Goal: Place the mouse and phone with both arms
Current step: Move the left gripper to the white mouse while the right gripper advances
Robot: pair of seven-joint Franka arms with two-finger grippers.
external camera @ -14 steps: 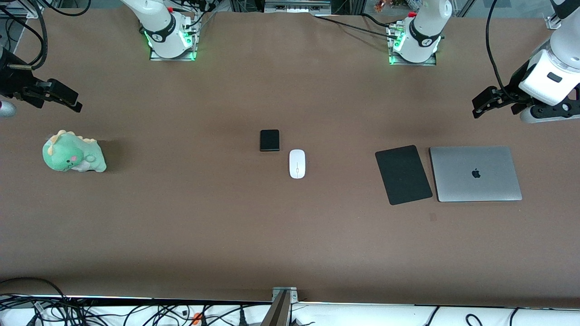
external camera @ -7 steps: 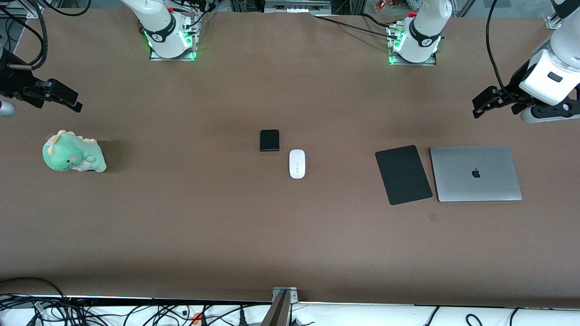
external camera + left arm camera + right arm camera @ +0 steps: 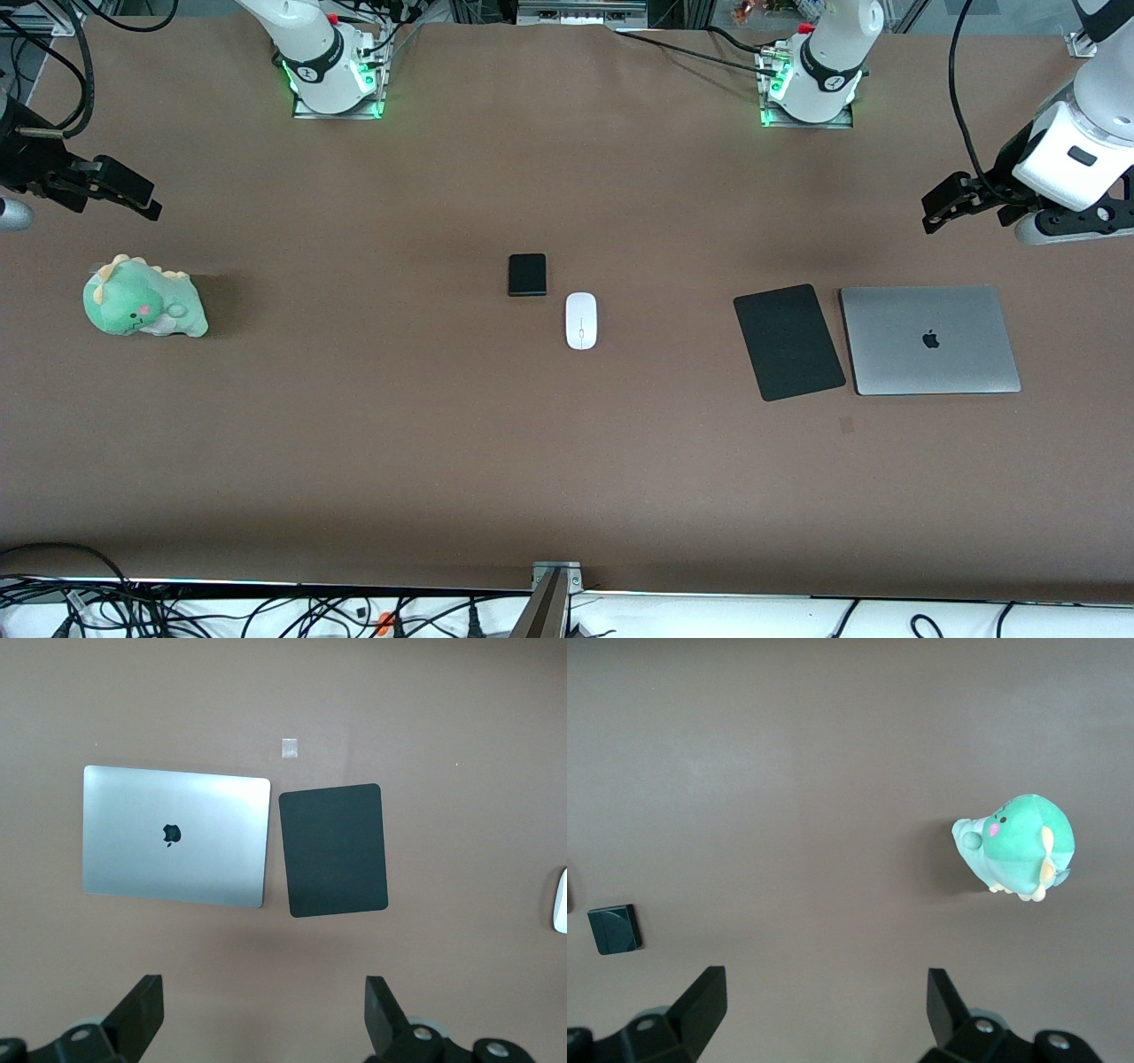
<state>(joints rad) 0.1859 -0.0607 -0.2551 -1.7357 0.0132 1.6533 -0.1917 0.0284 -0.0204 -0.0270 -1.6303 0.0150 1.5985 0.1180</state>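
The white oval mouse (image 3: 581, 321) lies mid-table, with the small black phone (image 3: 527, 274) just beside it and slightly farther from the front camera. A sliver of the mouse (image 3: 561, 900) shows at the edge of the left wrist view, and the phone (image 3: 614, 929) appears in the right wrist view. My left gripper (image 3: 941, 202) hangs open and empty above the table at the left arm's end, over bare table beside the laptop (image 3: 928, 340). My right gripper (image 3: 124, 191) hangs open and empty at the right arm's end, over bare table by the plush toy.
A green dinosaur plush (image 3: 144, 298) sits toward the right arm's end. A black mouse pad (image 3: 788, 342) lies beside the closed grey laptop toward the left arm's end. A small tape mark (image 3: 846, 426) sits nearer the front camera than the pad. Cables run along the table's near edge.
The left arm's hand has stayed in place in the front view. The right arm, mouse and phone have not moved.
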